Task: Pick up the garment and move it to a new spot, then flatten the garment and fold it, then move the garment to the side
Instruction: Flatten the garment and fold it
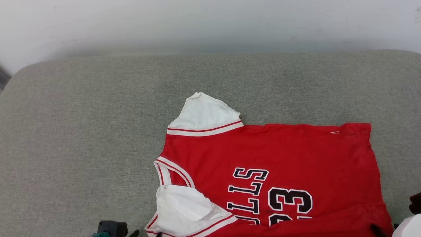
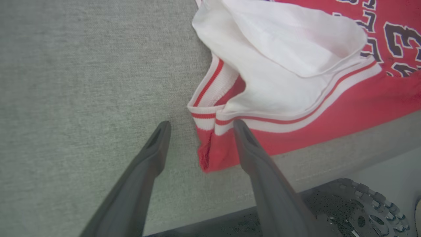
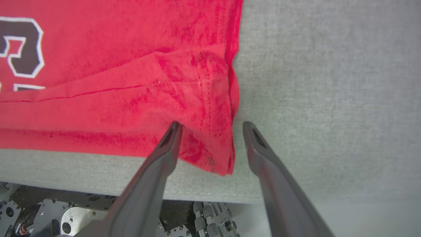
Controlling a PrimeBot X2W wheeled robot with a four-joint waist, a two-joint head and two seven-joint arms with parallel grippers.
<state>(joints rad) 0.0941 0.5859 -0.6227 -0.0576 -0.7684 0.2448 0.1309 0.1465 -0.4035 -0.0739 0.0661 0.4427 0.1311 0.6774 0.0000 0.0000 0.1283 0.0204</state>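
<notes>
The garment (image 1: 289, 148) lies lettering-up at the near edge of the grey bench (image 1: 82, 115). The left tool (image 2: 200, 123) is spread around its sleeve corner. The right tool (image 3: 213, 123) is spread at its hem corner.

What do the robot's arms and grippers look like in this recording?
Left gripper and right gripper match: each has two long, dark grey fingers tapering to narrow tips, with a slim slot near each tip. The head view shows a black block with a teal part, and a pale forearm.
</notes>
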